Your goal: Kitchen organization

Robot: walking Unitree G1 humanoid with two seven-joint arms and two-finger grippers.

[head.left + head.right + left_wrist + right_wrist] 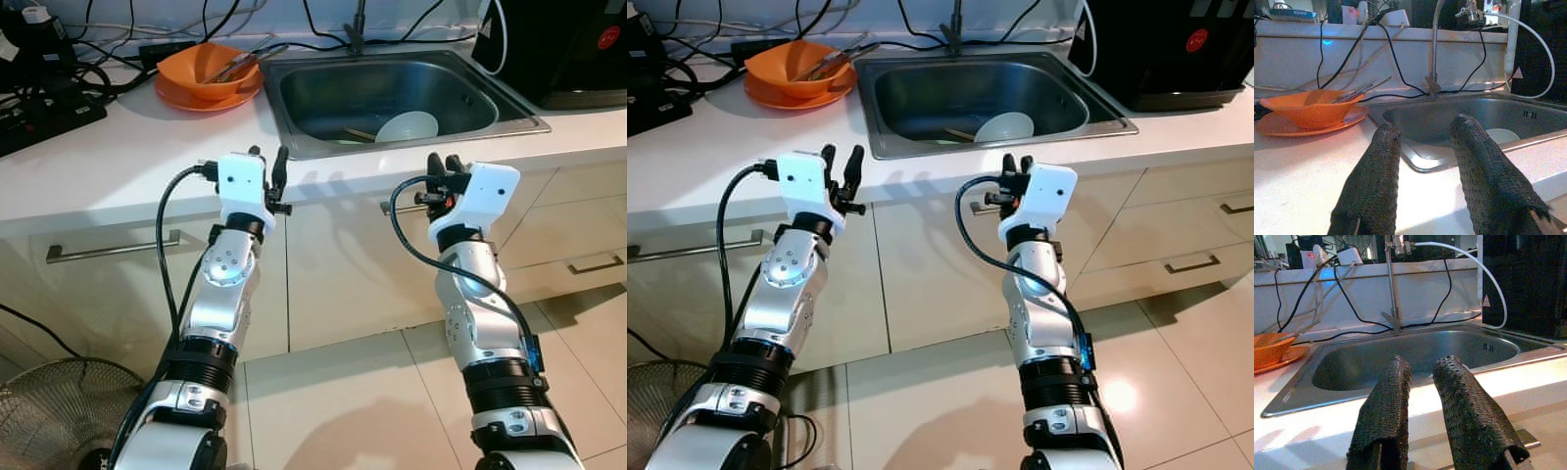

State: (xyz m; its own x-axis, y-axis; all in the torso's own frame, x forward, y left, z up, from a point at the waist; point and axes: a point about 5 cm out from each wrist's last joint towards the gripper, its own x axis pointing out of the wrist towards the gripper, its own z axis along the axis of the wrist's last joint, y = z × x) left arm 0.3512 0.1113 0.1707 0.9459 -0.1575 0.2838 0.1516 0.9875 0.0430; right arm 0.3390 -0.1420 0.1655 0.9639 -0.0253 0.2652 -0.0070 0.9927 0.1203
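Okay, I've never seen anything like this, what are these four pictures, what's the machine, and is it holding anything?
It is a humanoid robot standing before a white kitchen counter. Two pictures come from cameras in its head and look down on its silver arms; two come from its wrists and look along the black fingers. The left gripper and right gripper are raised before the counter edge, both open and holding nothing. On the counter sits an orange bowl with metal utensils in it, on an orange plate. The steel sink holds a white bowl.
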